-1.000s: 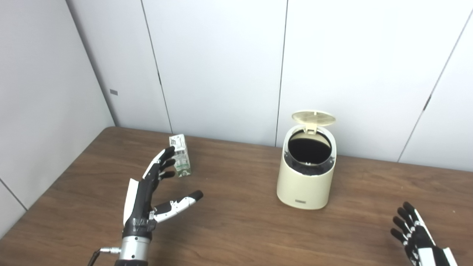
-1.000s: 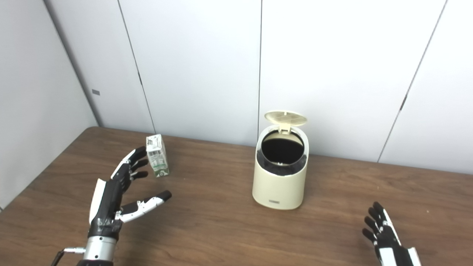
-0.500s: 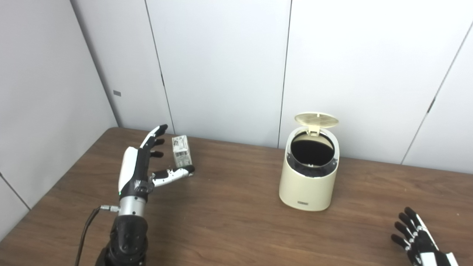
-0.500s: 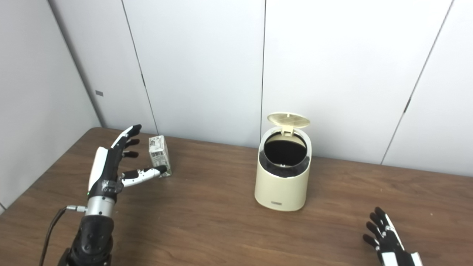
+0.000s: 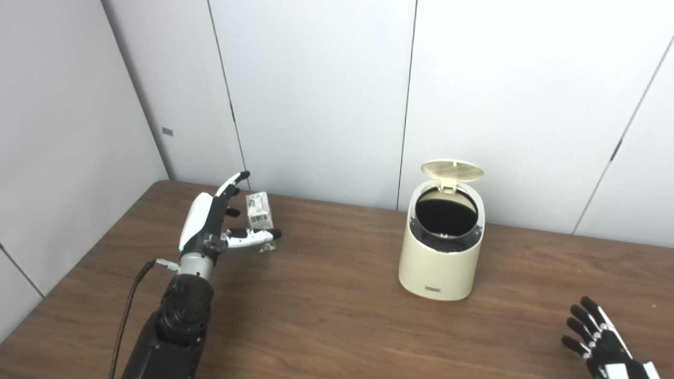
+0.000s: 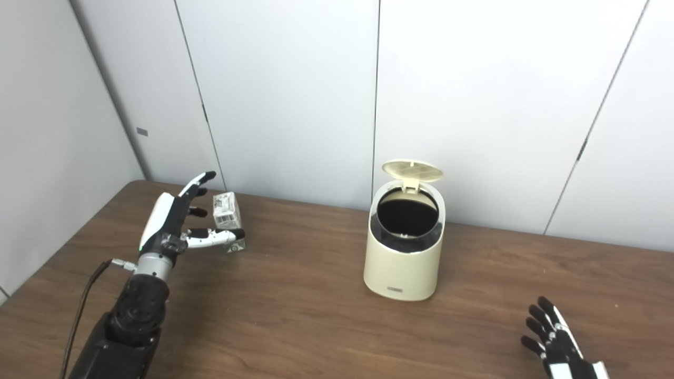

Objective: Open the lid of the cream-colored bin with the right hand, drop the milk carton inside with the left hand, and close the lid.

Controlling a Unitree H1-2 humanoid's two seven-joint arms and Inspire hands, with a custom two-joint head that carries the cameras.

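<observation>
My left hand (image 5: pixel 210 226) spread wide around milk carton (image 5: pixel 259 211) near table's (image 5: pixel 337 316) far-left corner, not clamped. Bin (image 5: pixel 439 258) lid (image 5: pixel 453 170) up, ready. Right hand (image 5: pixel 600 342) splayed, idle.

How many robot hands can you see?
2. The left hand is at the table's far left, fingers spread around the milk carton. The right hand rests open near the table's bottom right corner, partly cut off by the picture's edge.
</observation>
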